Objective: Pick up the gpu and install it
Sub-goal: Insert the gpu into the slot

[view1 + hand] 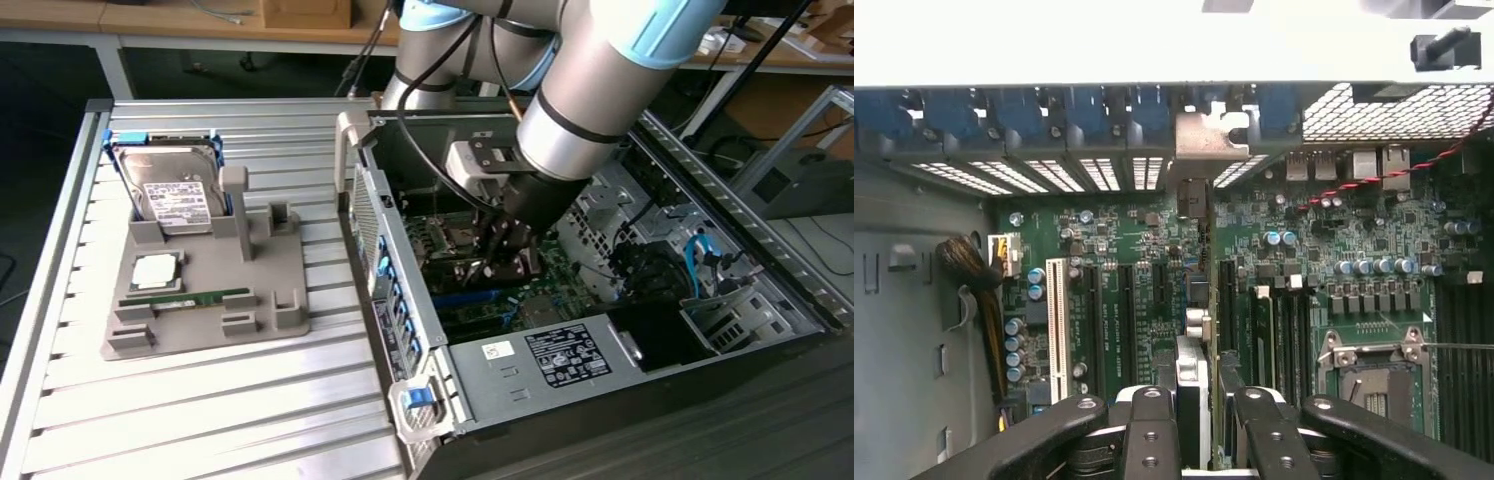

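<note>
Plainly, the jaws of the gripper (1194,425) are pinched on the gpu (1192,385). The card stands on edge between the two black fingers (1151,432), its thin side facing the wrist camera. From the fingers it runs over the green motherboard (1124,250) to its silver end bracket (1206,135), which sits at the vented rear wall among the blue slot clips (1004,110). Whether its lower edge is in a slot, I cannot tell.

The wrist view also gives the board's detail: a white expansion slot (1062,320) beside dark ones, the CPU socket (1374,372), and a red-and-black twisted wire (1374,180).

The exterior view gives the arm's pose. The grey arm with light-blue joint caps (601,70) slants down from above into the open computer case (400,300), and the gripper (505,250) is deep inside over the board.

A black-and-white label (567,355) and a small white sticker (498,350) sit on the case's metal cover; their print is too small to read.

Well apart, toward the exterior view's left, a grey parts holder (274,310) rests on the slatted metal table (200,420). It carries a silver hard drive (174,190) with an unreadable white label, and a green RAM stick (187,299).
</note>
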`<action>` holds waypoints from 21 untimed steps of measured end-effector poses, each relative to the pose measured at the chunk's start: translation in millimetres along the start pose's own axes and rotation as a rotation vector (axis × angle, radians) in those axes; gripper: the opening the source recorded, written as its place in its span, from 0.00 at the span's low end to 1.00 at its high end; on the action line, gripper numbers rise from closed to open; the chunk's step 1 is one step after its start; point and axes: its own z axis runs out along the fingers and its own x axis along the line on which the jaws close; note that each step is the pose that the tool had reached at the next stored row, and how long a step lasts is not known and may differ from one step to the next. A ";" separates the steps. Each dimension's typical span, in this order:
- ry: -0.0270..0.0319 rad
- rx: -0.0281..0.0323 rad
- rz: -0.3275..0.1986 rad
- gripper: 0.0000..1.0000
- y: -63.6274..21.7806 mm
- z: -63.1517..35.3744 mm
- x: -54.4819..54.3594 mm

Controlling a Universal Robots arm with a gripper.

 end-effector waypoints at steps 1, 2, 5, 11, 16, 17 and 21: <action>0.0000 0.0000 0.000 0.27 0.4 0.3 0.2; 0.0000 0.0000 0.000 0.27 0.4 0.6 0.4; 0.0001 0.0000 0.000 0.27 1.5 2.9 0.6; 0.0003 -0.0001 0.000 0.27 2.4 6.8 1.3; 0.0041 0.0001 0.000 0.27 2.3 8.5 2.0; 0.0058 0.0001 0.001 0.27 2.2 8.7 2.0; 0.0089 0.0004 0.001 0.27 0.9 9.5 2.2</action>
